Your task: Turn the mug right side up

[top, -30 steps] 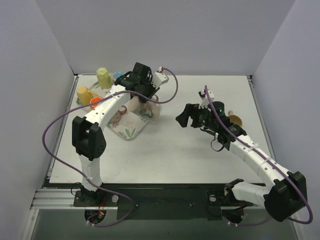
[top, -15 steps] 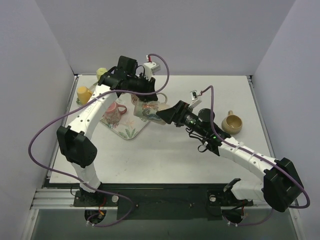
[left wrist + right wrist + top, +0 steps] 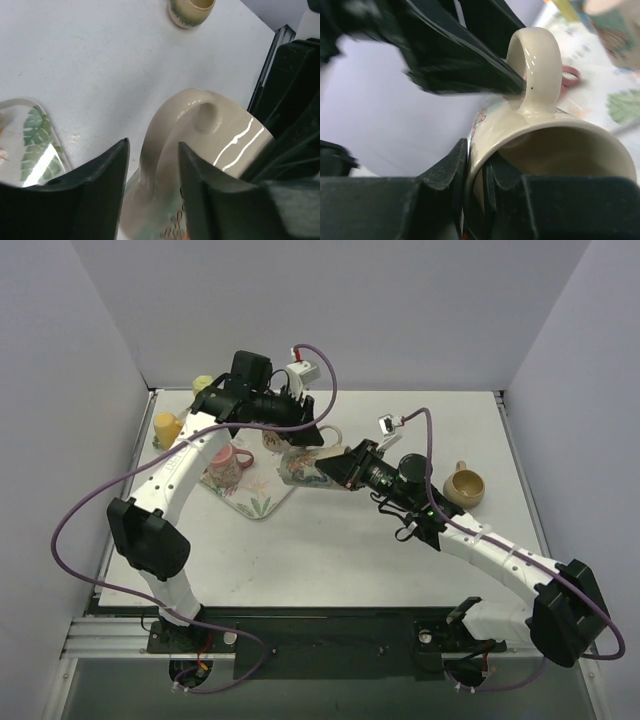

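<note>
A cream floral mug (image 3: 300, 468) hangs on its side above the table, its mouth toward the right arm. My right gripper (image 3: 335, 468) is shut on the mug's rim (image 3: 540, 131), one finger inside the mouth and one outside; in the right wrist view the gripper (image 3: 476, 155) pinches the wall below the handle. My left gripper (image 3: 305, 432) is open. In the left wrist view the gripper (image 3: 152, 147) straddles the mug's handle (image 3: 160, 132), with a gap on each side.
A tan mug (image 3: 465, 487) stands upright at the right. A pink mug (image 3: 225, 462) lies on a leaf-patterned plate (image 3: 258, 498) at the left. Two yellow cups (image 3: 168, 426) (image 3: 203, 385) sit at the back left corner.
My right gripper has closed on the mug's rim. My left gripper has opened off the handle. The mug has shifted slightly.
</note>
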Available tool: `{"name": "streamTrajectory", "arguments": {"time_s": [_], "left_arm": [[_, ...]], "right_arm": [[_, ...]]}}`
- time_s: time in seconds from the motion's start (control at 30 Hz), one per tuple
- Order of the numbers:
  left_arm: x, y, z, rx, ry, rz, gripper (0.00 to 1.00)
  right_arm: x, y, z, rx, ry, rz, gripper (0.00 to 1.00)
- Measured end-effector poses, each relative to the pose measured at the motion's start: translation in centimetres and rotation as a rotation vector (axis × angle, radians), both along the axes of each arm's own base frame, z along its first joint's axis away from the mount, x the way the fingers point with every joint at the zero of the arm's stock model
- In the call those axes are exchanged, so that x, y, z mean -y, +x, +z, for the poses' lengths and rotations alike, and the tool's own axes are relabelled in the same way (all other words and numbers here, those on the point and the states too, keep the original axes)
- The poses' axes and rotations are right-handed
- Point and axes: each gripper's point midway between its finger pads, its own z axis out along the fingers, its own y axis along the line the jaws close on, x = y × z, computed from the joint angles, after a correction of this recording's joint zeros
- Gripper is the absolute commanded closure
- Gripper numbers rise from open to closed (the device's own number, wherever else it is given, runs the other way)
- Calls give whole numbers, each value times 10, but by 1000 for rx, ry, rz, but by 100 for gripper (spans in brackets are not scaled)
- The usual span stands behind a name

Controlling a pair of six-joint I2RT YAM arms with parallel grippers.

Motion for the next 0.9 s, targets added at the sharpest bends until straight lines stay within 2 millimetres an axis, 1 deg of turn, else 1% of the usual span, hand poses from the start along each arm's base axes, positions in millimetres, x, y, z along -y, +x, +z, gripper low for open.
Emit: {"name": "streamTrajectory", "arguments": {"time_s": [0.03, 0.07, 0.13, 0.23, 0.3, 0.37, 0.4, 0.5, 0.57, 0.63, 0.7, 0.83, 0.87, 0.9], "left_arm": [[-1, 1, 2, 1, -8, 6, 19], [-3, 3, 5, 6, -11, 20, 18], [-12, 11, 10, 28, 1, 72, 17], [-39, 35, 14, 121, 73, 190, 15], [-57, 50, 15, 197, 141, 258, 14], [-72, 61, 15, 265, 210, 298, 13], [-79, 65, 14, 299, 243, 313, 13], [-96, 68, 7, 368, 343, 332, 13], [-106, 67, -2, 393, 405, 332, 13], [-114, 67, -15, 407, 468, 327, 13], [-120, 66, -29, 416, 527, 314, 14], [-131, 61, -63, 419, 640, 252, 14], [-134, 60, -70, 422, 670, 234, 14], [-137, 59, -75, 426, 692, 218, 14]], "right_arm": [[2, 1, -3, 8, -38, -14, 100], [6, 1, -12, 1, -105, -31, 100], [20, -1, -40, -41, -268, -72, 100], [57, 0, -81, -113, -534, -164, 100], [92, 4, -100, -172, -718, -236, 100], [127, 14, -110, -235, -862, -306, 100], [144, 22, -113, -269, -916, -342, 100], [182, 49, -124, -374, -1017, -427, 100], [201, 63, -137, -442, -1083, -468, 100], [209, 70, -152, -500, -1131, -472, 100], [211, 77, -168, -557, -1177, -459, 100], [214, 95, -192, -634, -1213, -448, 100], [215, 99, -196, -643, -1216, -450, 98], [217, 103, -199, -655, -1218, -453, 91]]}}
